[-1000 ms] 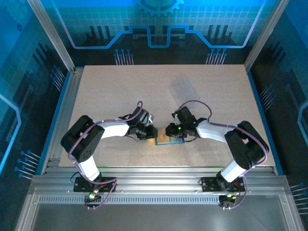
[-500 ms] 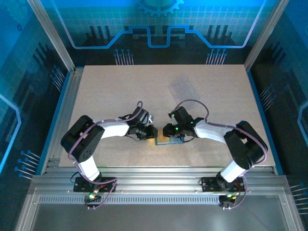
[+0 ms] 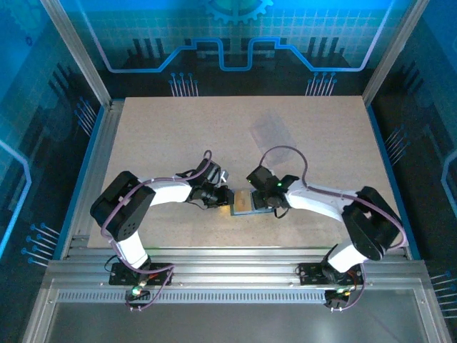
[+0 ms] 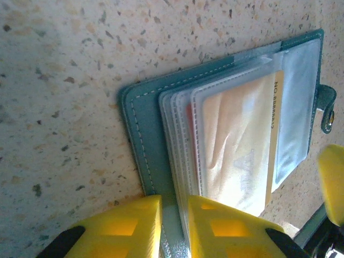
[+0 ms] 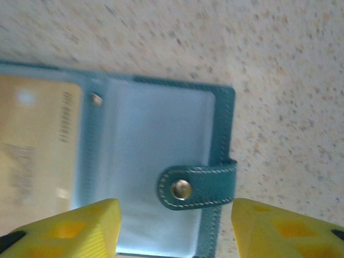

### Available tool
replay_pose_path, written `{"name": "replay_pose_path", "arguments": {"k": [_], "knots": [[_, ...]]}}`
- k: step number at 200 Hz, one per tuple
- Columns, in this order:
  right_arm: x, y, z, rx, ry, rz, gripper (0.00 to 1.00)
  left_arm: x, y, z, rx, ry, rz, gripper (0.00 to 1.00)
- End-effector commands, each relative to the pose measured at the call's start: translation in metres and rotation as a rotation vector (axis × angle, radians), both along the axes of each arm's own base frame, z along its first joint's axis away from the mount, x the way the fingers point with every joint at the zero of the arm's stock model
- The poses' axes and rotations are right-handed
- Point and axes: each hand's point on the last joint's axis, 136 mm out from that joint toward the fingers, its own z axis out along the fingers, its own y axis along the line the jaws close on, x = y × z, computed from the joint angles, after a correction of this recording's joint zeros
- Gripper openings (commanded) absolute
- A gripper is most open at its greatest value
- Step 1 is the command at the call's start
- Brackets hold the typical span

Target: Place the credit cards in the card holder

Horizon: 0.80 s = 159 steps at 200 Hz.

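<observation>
The open holder [image 3: 251, 204] lies flat on the counter [image 3: 178, 136] between both arms, long axis running arm to arm, its left end pinched by the left end effector [image 4: 173, 215], a card [image 4: 236, 145] sleeved inside, while the right end effector [image 5: 174, 220] hovers spread over the strap [image 5: 196, 188] end, with bare surface all around.

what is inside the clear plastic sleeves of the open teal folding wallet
A pale gold card sits in the top sleeve. A reddish edge shows beneath it; the rest of the lower sleeves is covered.
</observation>
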Motion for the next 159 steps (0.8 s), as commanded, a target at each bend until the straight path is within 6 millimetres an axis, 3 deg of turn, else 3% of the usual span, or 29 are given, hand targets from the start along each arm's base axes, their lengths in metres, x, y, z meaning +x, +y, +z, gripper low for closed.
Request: {"name": "replay_pose_path", "arguments": {"k": [1, 40, 63, 91, 129, 146, 159], "knots": [[0.007, -0.012, 0.002, -0.162, -0.050, -0.019, 0.60, -0.002, -0.007, 0.000, -0.021, 0.024, -0.008, 0.21], [0.013, -0.019, -0.003, -0.262, -0.078, -0.051, 0.58, -0.001, -0.006, 0.002, -0.023, 0.021, -0.006, 0.21], [0.016, -0.019, -0.004, -0.259, -0.090, -0.052, 0.51, -0.002, -0.007, 0.004, -0.028, 0.017, -0.009, 0.21], [0.022, -0.020, -0.005, -0.264, -0.095, -0.051, 0.38, -0.002, -0.006, 0.002, -0.022, 0.020, -0.007, 0.21], [0.025, -0.020, 0.004, -0.266, -0.108, -0.039, 0.00, -0.001, -0.008, -0.001, -0.022, 0.026, -0.013, 0.22], [0.023, -0.015, 0.013, -0.223, -0.114, -0.023, 0.00, -0.001, -0.011, -0.005, -0.034, 0.040, -0.015, 0.21], [0.020, 0.000, 0.022, -0.127, -0.114, 0.018, 0.00, -0.003, -0.014, -0.008, -0.046, 0.054, -0.018, 0.22]]}}
